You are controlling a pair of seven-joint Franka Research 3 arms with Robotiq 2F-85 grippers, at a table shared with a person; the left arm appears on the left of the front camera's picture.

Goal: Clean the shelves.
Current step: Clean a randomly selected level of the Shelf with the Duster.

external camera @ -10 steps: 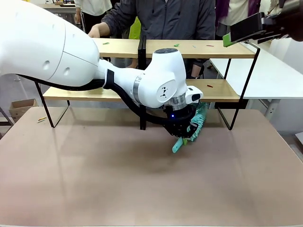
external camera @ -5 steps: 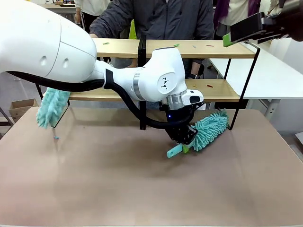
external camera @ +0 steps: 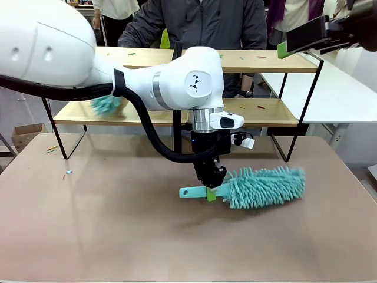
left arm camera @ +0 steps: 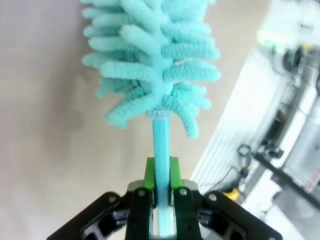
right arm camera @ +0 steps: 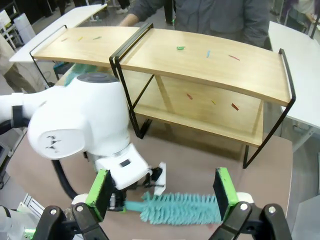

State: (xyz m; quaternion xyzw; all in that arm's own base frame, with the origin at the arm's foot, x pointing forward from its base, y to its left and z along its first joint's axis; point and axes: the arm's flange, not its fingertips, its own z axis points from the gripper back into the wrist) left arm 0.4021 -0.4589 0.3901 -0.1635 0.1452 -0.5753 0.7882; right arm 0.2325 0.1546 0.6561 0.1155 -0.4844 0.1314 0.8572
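Observation:
The shelves stand across the far half of the table, with two light wooden boards in a black frame. Small coloured scraps lie on both boards. My left gripper is shut on the handle of a teal fluffy duster, which lies level just above the tabletop with its head pointing right. The left wrist view has the green pads clamped on the handle and the duster head ahead. My right gripper hangs open high above the shelves. A second teal duster is at the lower board's left end.
A person stands behind the shelves. Small scraps lie on the table at the left. A white side table stands at the right, and a cardboard box sits on the floor at the left.
My left gripper turned the duster from pointing up and right to lying level toward the right. The second duster moved from the table's left end up to the lower board.

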